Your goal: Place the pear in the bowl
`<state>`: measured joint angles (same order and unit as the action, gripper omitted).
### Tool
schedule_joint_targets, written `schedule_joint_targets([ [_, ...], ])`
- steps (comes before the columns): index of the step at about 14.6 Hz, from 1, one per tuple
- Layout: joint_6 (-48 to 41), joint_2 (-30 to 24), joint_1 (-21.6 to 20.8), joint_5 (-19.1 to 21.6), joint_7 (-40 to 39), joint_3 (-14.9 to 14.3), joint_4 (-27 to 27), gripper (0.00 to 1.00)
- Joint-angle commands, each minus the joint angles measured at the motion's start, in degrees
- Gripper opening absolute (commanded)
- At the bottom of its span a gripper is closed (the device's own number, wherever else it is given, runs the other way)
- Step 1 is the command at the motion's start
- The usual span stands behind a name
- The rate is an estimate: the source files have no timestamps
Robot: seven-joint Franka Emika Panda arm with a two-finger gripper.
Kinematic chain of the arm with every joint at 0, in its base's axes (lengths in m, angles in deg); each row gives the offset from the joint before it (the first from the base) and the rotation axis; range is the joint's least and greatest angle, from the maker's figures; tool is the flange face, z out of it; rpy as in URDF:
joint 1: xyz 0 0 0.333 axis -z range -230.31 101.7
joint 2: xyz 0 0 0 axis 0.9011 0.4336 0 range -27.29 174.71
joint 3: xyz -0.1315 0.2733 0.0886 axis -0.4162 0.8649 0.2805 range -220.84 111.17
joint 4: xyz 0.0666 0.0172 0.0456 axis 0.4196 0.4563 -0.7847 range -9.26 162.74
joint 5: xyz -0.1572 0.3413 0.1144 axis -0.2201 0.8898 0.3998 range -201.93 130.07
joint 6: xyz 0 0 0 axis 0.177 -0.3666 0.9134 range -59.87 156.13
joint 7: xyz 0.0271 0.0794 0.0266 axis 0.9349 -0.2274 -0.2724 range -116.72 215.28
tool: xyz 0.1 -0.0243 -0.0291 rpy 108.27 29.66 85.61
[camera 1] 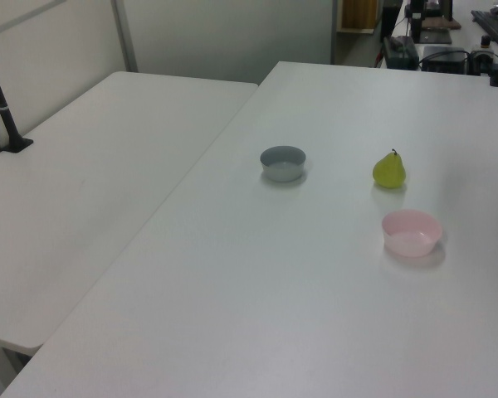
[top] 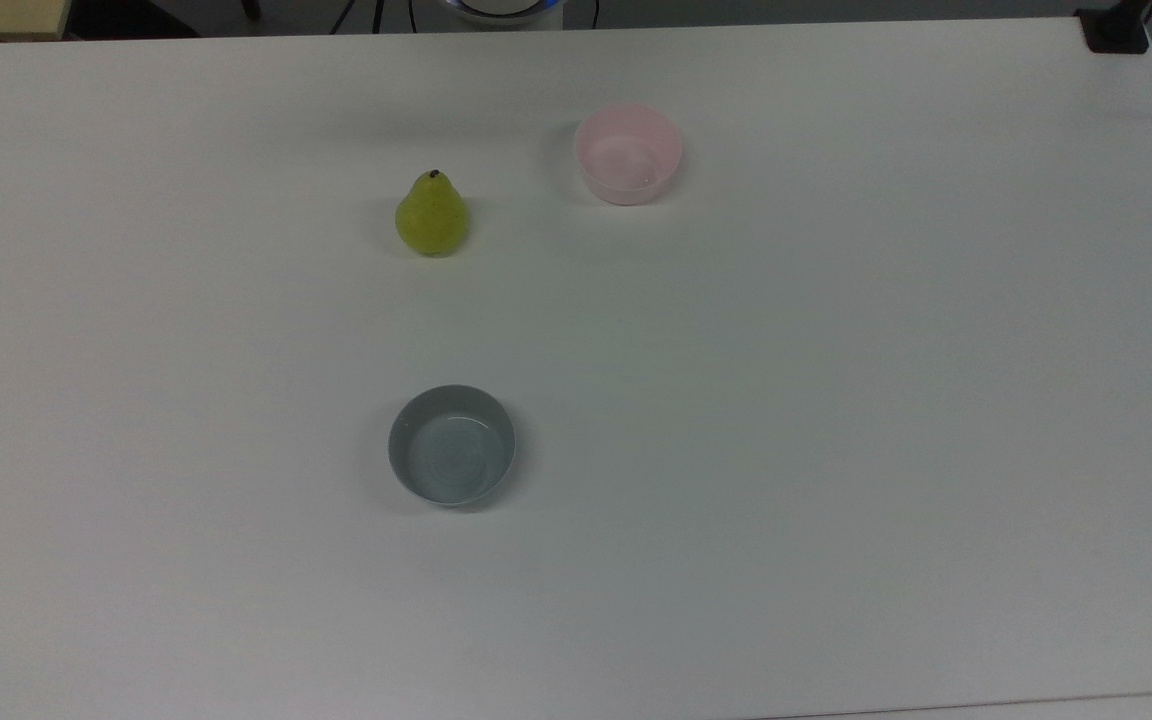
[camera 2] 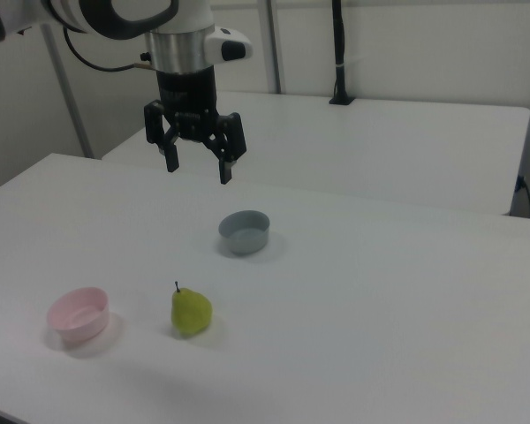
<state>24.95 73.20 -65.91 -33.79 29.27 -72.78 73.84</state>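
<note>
**Kid:** Where is the pear (top: 432,215)?

**Helper:** It stands upright on the white table (top: 836,400), stem up. The pink bowl (top: 628,153) is near it, not touching. The grey-blue bowl (top: 452,445) sits well apart from both.

**Kid:** And the hand (camera 2: 195,167)?

**Helper:** High in the air in the right view, fingers spread, holding nothing. So I think the first job is to reach the pear.

**Kid:** How should it grab?

**Helper:** Come straight down over the stem. Squeeze the fat round part, not the thin top, or the pear may slip or tip. Then lift it clear of the pink rim before letting go.

**Kid:** Which bowl?

**Helper:** The pink one, not the grey-blue.
</note>
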Motion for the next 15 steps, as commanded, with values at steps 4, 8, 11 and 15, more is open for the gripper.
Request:
schedule_joint_targets([
  [4, -2.3, 0.3, 0.1, 2.3, -2.1, -1.4, -1.8, 1.00],
  [8, -4.0, 0.2, 0.5, 1.8, -1.9, -1.2, -1.8, 1.00],
  [11, -5.2, 0.2, 0.5, 1.8, -1.7, -1.2, -1.8, 1.00],
  [15, -5.2, 0.2, 0.2, 1.7, -1.8, -0.9, -1.6, 1.00],
])
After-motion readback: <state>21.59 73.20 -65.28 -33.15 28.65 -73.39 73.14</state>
